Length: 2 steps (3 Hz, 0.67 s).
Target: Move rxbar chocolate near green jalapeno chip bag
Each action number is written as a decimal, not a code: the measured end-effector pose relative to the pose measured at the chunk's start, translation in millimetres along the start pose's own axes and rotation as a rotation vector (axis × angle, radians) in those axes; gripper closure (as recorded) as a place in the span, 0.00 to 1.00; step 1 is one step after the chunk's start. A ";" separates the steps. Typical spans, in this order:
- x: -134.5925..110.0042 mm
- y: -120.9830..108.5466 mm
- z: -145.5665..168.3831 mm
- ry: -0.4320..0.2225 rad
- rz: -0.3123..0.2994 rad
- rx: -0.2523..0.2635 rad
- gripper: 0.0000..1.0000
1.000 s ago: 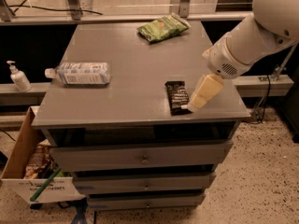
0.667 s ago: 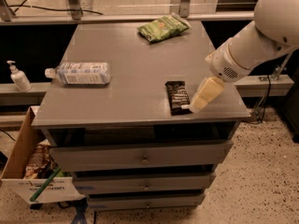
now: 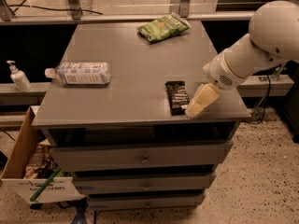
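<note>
The rxbar chocolate [image 3: 176, 96], a flat dark bar with white lettering, lies near the front right of the grey cabinet top [image 3: 135, 69]. The green jalapeno chip bag [image 3: 163, 27] lies at the far edge of the top, well behind the bar. My gripper [image 3: 192, 110] hangs from the white arm on the right. Its cream tip is just right of the bar's near end, low over the front edge, close to the bar or touching it.
A clear plastic water bottle [image 3: 79, 73] lies on its side on the left of the top. A white pump bottle [image 3: 17, 77] stands on a ledge at the left. An open cardboard box [image 3: 32, 164] sits on the floor at the lower left. Drawers [image 3: 142, 157] face front.
The arm has shifted slightly down. The gripper tip stays beside the bar's near end. The bar, bag and bottle have not moved.
</note>
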State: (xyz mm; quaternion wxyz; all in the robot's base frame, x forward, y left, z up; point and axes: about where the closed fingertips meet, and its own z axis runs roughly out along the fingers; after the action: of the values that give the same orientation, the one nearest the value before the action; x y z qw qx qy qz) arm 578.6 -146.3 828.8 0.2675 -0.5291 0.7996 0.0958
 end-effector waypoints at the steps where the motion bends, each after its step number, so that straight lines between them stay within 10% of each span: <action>1: 2.1 4.8 12.4 -0.001 0.013 -0.023 0.00; 2: -6.1 9.4 18.4 -0.012 0.014 -0.041 0.00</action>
State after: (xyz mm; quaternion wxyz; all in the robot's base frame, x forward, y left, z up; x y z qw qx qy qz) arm 578.0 -129.4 815.4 0.2606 -0.5282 0.7996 0.1173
